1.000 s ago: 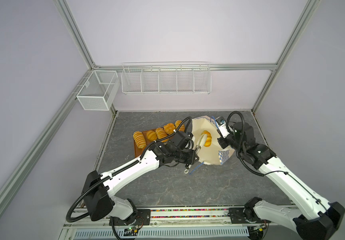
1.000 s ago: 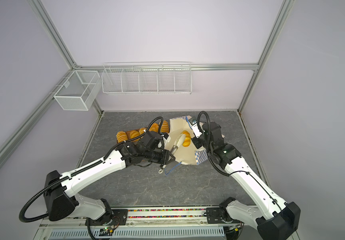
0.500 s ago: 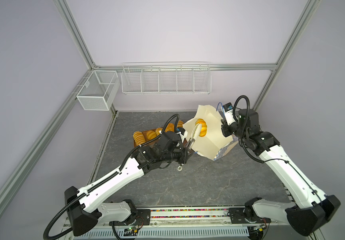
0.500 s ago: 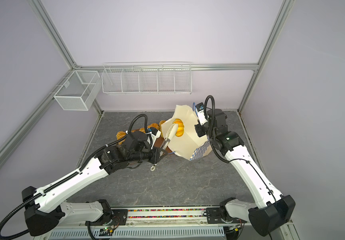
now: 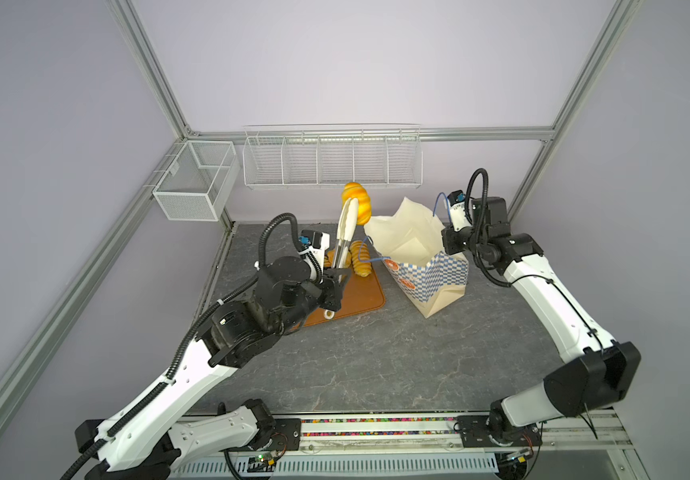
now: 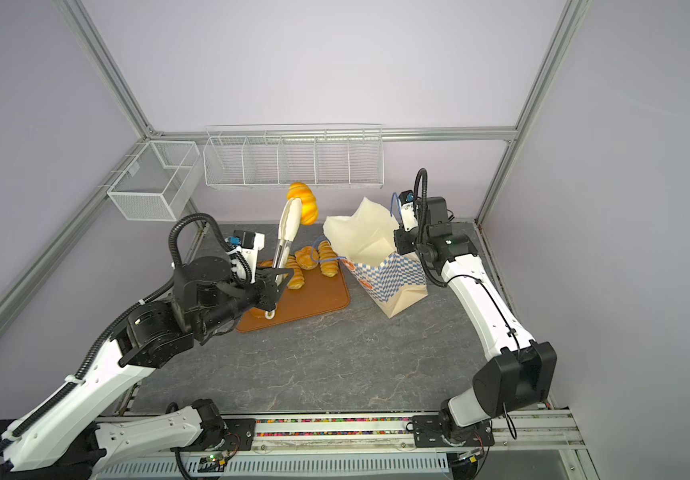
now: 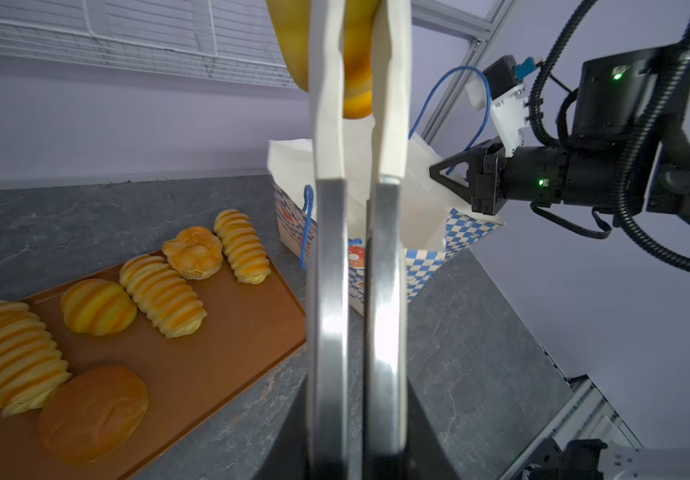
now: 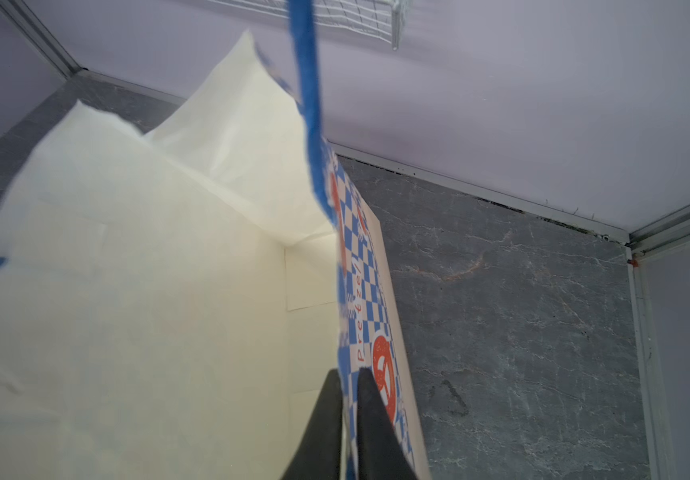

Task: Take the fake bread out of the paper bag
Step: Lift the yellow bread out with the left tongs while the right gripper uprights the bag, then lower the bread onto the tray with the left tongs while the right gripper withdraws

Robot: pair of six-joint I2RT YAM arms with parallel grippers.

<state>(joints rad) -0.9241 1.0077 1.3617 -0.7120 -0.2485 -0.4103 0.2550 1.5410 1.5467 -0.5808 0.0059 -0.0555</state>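
My left gripper (image 5: 332, 286) (image 7: 355, 432) is shut on the metal handles of white-tipped tongs (image 5: 345, 232) (image 6: 287, 232) (image 7: 330, 249). The tongs pinch one golden-yellow fake bread (image 5: 357, 201) (image 6: 303, 203) (image 7: 293, 37) high in the air, left of the paper bag's mouth. The paper bag (image 5: 413, 249) (image 6: 376, 253) (image 8: 148, 291) stands open on the table, and the inside that shows is bare. My right gripper (image 5: 447, 245) (image 6: 399, 245) (image 8: 349, 399) is shut on its checkered rim. Several more fake breads (image 7: 160, 291) lie on the brown tray (image 5: 359, 299) (image 7: 218, 332).
A long wire basket (image 5: 330, 162) hangs on the back wall, behind the raised bread, and a smaller mesh basket (image 5: 197, 183) on the left wall. One blue cord handle (image 5: 366, 253) of the bag droops over the tray's far corner. Aluminium posts frame the grey table (image 5: 376, 357).
The tongs came out of the bag with the bread and rose up and to the left. The bag, tilted and lifted before, now stands upright on the table in my right gripper.
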